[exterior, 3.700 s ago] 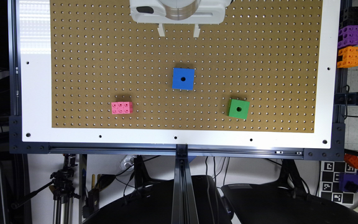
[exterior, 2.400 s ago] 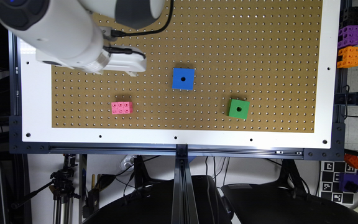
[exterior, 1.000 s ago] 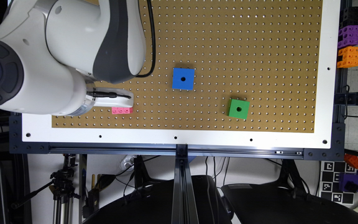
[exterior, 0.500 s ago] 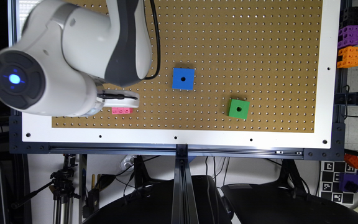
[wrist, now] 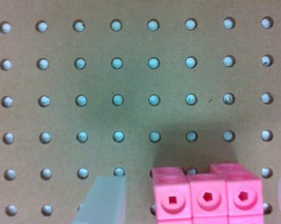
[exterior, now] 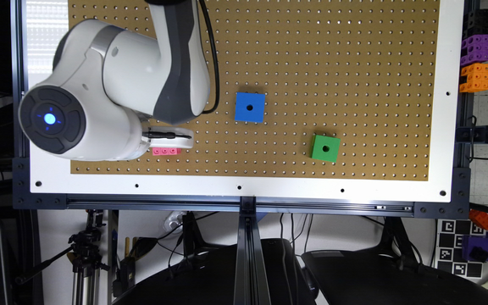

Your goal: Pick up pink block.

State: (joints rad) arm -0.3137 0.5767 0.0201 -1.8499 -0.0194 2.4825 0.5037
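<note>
Pink block sits between spread, released fingers, seemingly not yet touched.

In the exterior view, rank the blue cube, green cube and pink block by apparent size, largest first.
1. Blue cube, looking marginally larger than the green.
2. Green cube, nearly alike, so that order is unsure.
3. Pink block, clearly smallest, though partly covered by the arm.

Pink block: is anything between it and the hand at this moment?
Nothing visible stands in the way. In the wrist view the pink block lies between the two fingers with bare pegboard around it. In the exterior view the blue cube and green cube sit well off toward that view's right.
</note>
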